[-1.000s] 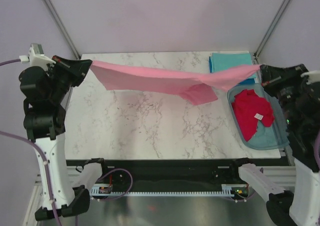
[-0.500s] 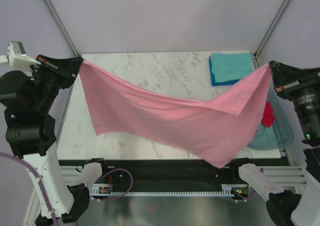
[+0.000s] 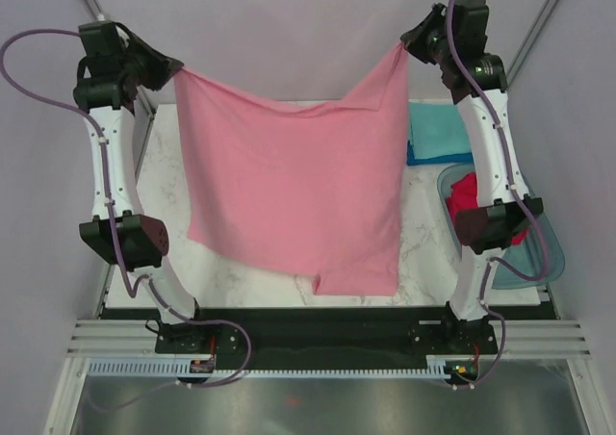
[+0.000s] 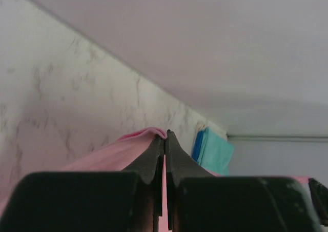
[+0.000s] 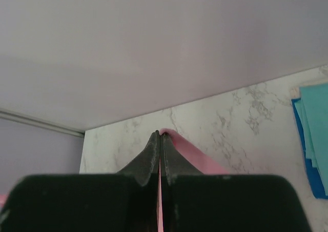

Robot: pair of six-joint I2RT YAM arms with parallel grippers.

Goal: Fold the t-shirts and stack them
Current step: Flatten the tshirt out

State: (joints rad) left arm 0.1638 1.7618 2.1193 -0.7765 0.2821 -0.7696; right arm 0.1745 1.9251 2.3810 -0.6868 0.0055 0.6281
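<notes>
**Top external view: pink shirt lifted off the table and hanging open**

Within the last second both arms have reached forward over the far side of the table, the hands sinking a little. The pink t-shirt point(image 3: 298, 185), which a second ago was pulled into a narrow band across the far part of the table point(image 3: 159, 194), now hangs as one broad sheet between them. Half a second ago it was sagging and slanted. Now the top edge dips only a little in the middle and the cloth falls fairly flat, with what looks like a sleeve showing at the lower right.

The left fingers point(image 3: 164, 67) are pinched tight on the upper left corner and the right fingers point(image 3: 412, 46) on the upper right corner. Each wrist view shows the two tips pressed together with a sliver of pink cloth between them.

The lower edge hangs over the near part of the table, though I cannot tell whether it touches.

This looks like the shake-out step, which spreads the shirt so it can be laid down flat for folding. No fold has been made in it yet.

The red t-shirt point(image 3: 465, 192) waits in the tub point(image 3: 539, 262), partly hidden by the right arm. The folded teal and blue shirts point(image 3: 438, 127) lie stacked at the far right corner, so a good part of the task appears to remain.
</notes>
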